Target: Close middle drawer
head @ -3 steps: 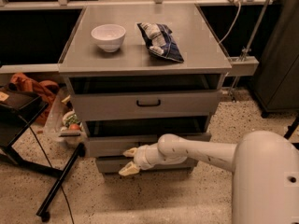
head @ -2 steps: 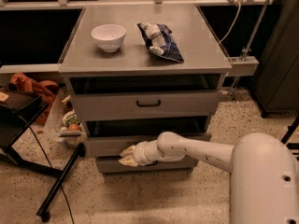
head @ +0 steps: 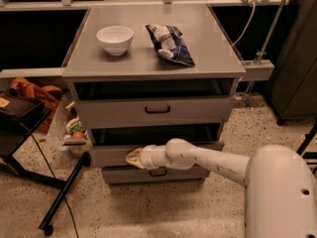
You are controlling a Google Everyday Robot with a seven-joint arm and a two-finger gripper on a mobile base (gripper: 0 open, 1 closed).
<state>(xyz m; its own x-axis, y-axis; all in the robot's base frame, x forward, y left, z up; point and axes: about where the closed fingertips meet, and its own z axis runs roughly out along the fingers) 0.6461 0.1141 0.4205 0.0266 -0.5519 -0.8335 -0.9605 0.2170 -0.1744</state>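
The middle drawer [head: 109, 155] is the second grey front of the grey cabinet [head: 148, 66]. It stands out a little, with a dark gap above it. Its handle is hidden behind my arm. My gripper [head: 132, 157] has beige fingers closed together and rests against this front, left of centre. The white arm reaches in from the lower right. The top drawer [head: 198, 110], with a black handle, also stands slightly out. The lowest front [head: 124, 175] sits below my arm.
A white bowl [head: 115, 38] and a blue snack bag [head: 169, 44] lie on the cabinet top. A black stand [head: 62, 195] and a dark seat [head: 17, 118] are at the left, with bags on the floor behind them. A dark cabinet [head: 297, 58] stands at the right.
My gripper has closed its fingers and moved a little, staying at about the same height. The drawer fronts look about the same.
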